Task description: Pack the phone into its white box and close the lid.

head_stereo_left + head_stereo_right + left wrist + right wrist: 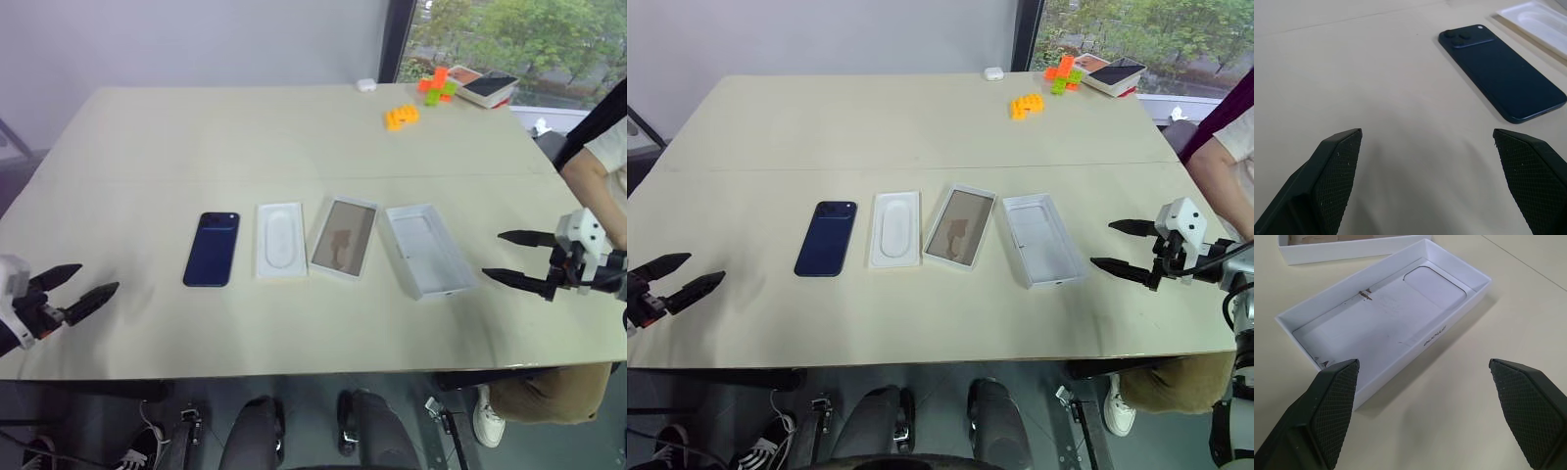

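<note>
The dark navy phone (213,249) lies back up on the beige table, leftmost in a row of four things. Third in that row sits the white box (344,237), a shallow tray with a tan floor. At the row's right end the lid (428,249) lies open side up, its inside plain white. My left gripper (90,286) hovers open near the table's front left edge, well left of the phone (1501,71). To the right of the lid (1386,318), my right gripper (507,257) stands open and empty, pointing toward it.
A thin white insert (280,238) with an oval recess lies between phone and box. Orange and green blocks (419,101), a small white case (366,85) and a boxed item (487,86) sit at the far right. A person's arm (586,181) shows at the right edge.
</note>
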`<state>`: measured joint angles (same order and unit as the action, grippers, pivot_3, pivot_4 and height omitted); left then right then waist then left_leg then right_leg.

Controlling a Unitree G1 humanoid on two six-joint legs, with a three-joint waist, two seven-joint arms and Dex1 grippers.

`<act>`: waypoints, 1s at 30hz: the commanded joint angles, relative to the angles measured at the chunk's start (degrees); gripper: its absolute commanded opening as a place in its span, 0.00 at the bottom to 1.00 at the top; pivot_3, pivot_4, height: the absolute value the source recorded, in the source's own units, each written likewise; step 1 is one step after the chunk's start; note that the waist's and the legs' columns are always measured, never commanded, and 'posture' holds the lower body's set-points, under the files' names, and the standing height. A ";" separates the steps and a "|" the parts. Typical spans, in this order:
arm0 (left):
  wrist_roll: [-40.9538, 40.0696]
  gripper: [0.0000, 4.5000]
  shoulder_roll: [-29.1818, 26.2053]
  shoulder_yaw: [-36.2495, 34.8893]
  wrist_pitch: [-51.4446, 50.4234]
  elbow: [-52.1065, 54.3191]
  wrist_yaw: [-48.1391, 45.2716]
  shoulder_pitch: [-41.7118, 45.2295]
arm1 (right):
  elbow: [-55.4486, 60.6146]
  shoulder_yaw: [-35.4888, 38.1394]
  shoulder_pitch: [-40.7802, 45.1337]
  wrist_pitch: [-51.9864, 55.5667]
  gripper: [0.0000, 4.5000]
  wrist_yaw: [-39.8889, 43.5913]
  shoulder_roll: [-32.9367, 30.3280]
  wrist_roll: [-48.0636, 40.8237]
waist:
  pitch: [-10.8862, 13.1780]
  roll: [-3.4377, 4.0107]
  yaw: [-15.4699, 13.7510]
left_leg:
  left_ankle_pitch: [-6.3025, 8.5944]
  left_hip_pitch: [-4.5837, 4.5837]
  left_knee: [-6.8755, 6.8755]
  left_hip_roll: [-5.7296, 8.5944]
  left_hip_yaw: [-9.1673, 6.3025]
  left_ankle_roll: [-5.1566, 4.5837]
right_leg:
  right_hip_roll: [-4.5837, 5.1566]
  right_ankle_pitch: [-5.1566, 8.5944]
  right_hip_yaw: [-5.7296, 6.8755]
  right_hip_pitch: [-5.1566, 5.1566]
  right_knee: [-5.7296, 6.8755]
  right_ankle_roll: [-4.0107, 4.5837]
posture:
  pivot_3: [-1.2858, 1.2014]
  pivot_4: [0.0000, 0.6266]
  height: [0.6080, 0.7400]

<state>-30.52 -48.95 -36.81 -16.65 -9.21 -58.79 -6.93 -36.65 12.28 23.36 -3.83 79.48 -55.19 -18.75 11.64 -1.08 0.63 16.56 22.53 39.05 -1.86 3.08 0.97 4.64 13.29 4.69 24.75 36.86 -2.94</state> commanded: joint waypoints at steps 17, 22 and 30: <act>-1.58 1.00 -1.03 -1.36 -1.73 2.31 1.00 2.31 | 1.46 0.45 2.98 0.05 0.99 -1.34 0.31 -0.07 | 0.00 0.00 0.00 | 0.00 0.00 0.00 0.00 0.01 0.00 | 0.00 -0.01 -0.01 0.00 0.00 -0.01 | 0.52 0.24 1.00; -2.23 1.00 -0.77 -1.06 -2.46 3.09 1.20 3.14 | 1.80 0.29 3.09 0.05 0.99 -1.31 0.57 0.00 | 0.00 0.00 0.00 | 0.00 0.00 0.00 0.00 0.01 0.00 | -0.01 -0.02 -0.01 0.00 0.01 -0.03 | 0.52 0.24 1.00; -5.51 1.00 -2.26 3.44 -15.44 9.41 4.63 7.58 | 4.34 -0.51 4.03 1.76 0.99 -2.73 1.51 0.23 | 0.00 0.00 -0.05 | 0.00 0.00 0.01 0.00 -0.01 0.00 | -0.03 -0.09 -0.01 -0.02 0.03 -0.15 | 0.52 0.24 1.00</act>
<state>-34.45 -49.48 -33.79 -29.14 -3.19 -55.50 -0.54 -34.58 11.41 26.08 -2.39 77.37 -53.26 -18.29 11.64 -1.08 0.58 16.56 22.53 39.06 -1.86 3.08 0.97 4.61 13.19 4.68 24.73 36.89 -3.10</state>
